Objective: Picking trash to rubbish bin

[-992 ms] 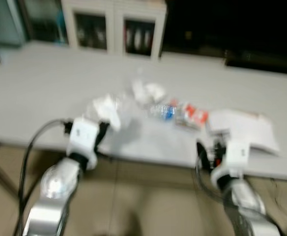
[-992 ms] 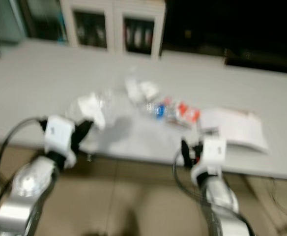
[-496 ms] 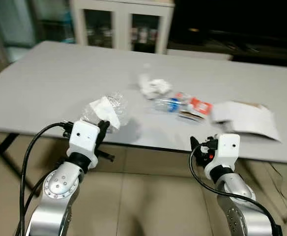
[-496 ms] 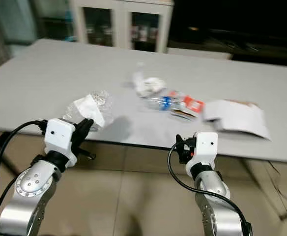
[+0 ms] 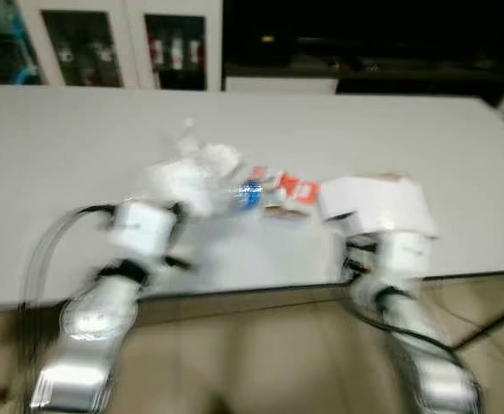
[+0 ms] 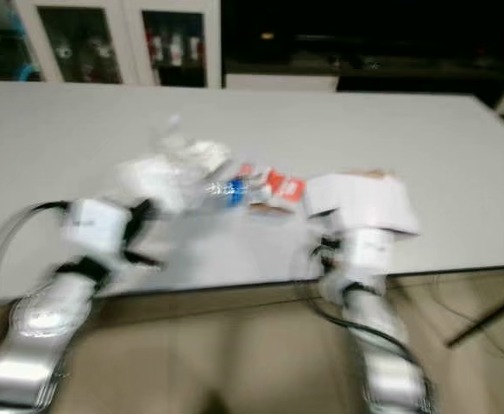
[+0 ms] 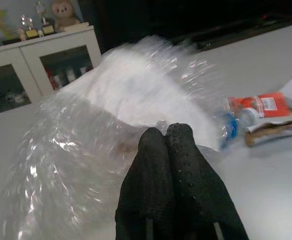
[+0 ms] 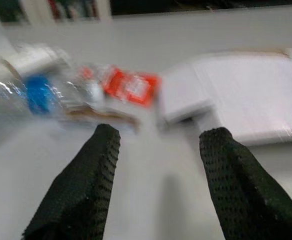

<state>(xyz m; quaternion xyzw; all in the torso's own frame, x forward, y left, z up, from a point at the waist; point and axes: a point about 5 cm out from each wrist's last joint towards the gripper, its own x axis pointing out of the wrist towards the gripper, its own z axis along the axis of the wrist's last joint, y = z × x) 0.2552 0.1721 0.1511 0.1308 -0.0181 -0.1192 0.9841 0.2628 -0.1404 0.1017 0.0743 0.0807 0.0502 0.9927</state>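
Plastic bag (image 7: 86, 130) with white paper (image 7: 136, 95) inside

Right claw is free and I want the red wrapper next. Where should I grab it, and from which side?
Take the red wrapper across its short width at the free edge nearest the right claw, coming straight in over the table edge. It lies flat; the clear bottle crowds one side and the white box the other.

Both eye views were smeared by motion blur, but the trash (image 5: 269, 191) at frame centre could still be made out. The clear bag (image 7: 86, 130) was cut off at the left wrist view's lower left edge.
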